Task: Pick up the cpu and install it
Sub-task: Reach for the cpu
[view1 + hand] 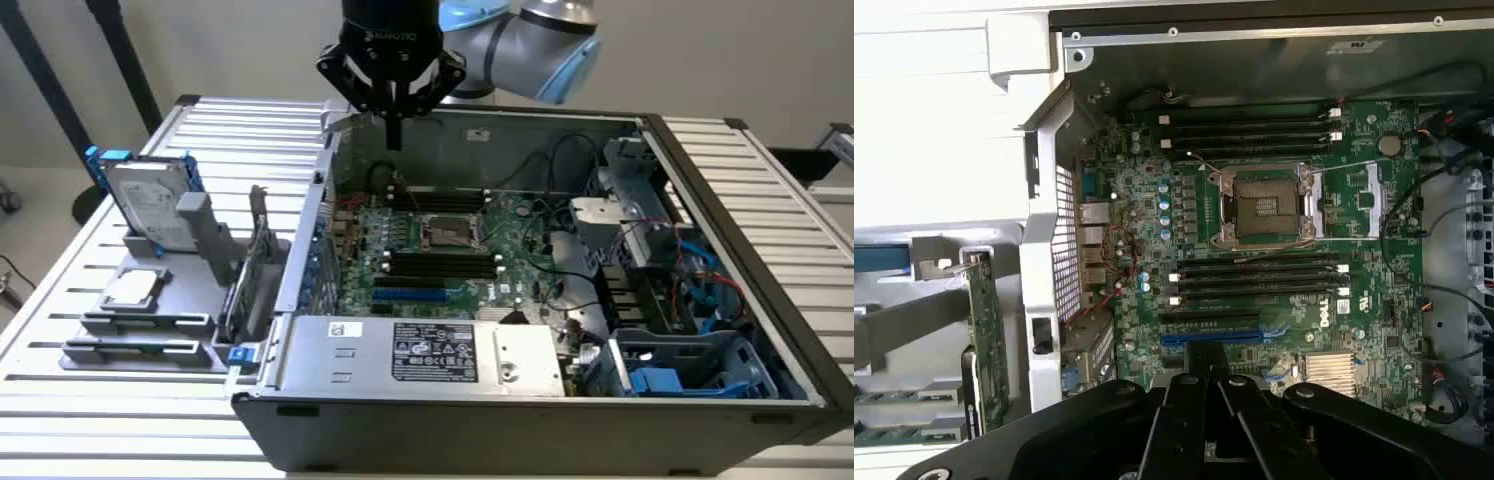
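Observation:
The cpu [131,288], a small flat square chip with a silver-grey top, lies on a grey holder [140,345] on the table, at the exterior view's left of the open computer case [534,400]. My gripper [394,142] hangs above the motherboard, fingers pointing down and shut with nothing between them. It is well apart from the cpu. In the wrist view the gripper [1206,375] looks down on the motherboard [1354,330]. The cpu socket [1266,205] sits open and bare in a metal frame; the exterior view shows the socket [447,232] mid-board.
A large silver hard drive [147,200] in a blue frame stands upright behind the cpu. A card [254,275] stands on edge beside the case wall. Black memory slots [441,265] sit in the board. A power supply [427,352], cables and drive bays [667,300] crowd the case.

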Motion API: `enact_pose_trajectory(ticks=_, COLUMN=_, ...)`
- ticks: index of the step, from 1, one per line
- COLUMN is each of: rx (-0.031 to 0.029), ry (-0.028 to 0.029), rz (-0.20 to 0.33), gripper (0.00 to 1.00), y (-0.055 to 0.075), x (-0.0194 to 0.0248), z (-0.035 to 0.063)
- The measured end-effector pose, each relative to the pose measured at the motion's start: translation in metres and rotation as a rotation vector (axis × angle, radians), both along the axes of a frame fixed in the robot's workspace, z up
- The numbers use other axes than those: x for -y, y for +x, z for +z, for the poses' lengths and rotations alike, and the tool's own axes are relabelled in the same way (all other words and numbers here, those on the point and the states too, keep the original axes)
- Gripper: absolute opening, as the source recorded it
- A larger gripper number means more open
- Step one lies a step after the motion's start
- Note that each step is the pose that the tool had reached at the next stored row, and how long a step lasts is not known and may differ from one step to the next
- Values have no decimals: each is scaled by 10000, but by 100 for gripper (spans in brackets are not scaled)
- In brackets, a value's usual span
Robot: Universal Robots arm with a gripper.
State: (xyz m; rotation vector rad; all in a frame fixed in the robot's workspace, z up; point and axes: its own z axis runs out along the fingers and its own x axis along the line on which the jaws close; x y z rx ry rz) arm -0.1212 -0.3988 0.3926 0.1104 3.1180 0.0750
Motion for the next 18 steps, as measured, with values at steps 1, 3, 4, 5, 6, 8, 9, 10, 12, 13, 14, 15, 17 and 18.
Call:
enact_pose_trajectory(ticks=1, rx=0, ry=0, rz=0, gripper=11, y=0, x=0, z=0)
enact_pose_trajectory(ticks=3, rx=0, ry=0, rz=0, gripper=11, y=0, x=0, z=0)
enact_pose_trajectory(ticks=4, rx=0, ry=0, rz=0, gripper=11, y=0, x=0, z=0)
enact_pose_trajectory(ticks=5, rx=1, ry=0, rz=0, gripper=11, y=0, x=0, z=0)
enact_pose_trajectory(ticks=6, rx=0, ry=0, rz=0, gripper=11, y=0, x=0, z=0)
enact_pose_trajectory(ticks=8, rx=1, ry=0, rz=0, gripper=11, y=0, x=0, z=0)
enact_pose_trajectory(ticks=9, rx=0, ry=0, rz=0, gripper=11, y=0, x=0, z=0)
enact_pose_trajectory(ticks=10, rx=0, ry=0, rz=0, gripper=11, y=0, x=0, z=0)
enact_pose_trajectory(ticks=12, rx=0, ry=0, rz=0, gripper=11, y=0, x=0, z=0)
enact_pose_trajectory(ticks=13, rx=0, ry=0, rz=0, gripper=11, y=0, x=0, z=0)
enact_pose_trajectory(ticks=14, rx=0, ry=0, rz=0, gripper=11, y=0, x=0, z=0)
enact_pose_trajectory(ticks=15, rx=0, ry=0, rz=1, gripper=11, y=-1, x=0, z=0)
enact_pose_trajectory(ticks=17, rx=-2, ry=-4, rz=0, gripper=11, y=-50, x=-3, z=2)
enact_pose_trajectory(ticks=18, rx=-1, ry=-3, rz=0, gripper=11, y=-94, x=-3, z=1)
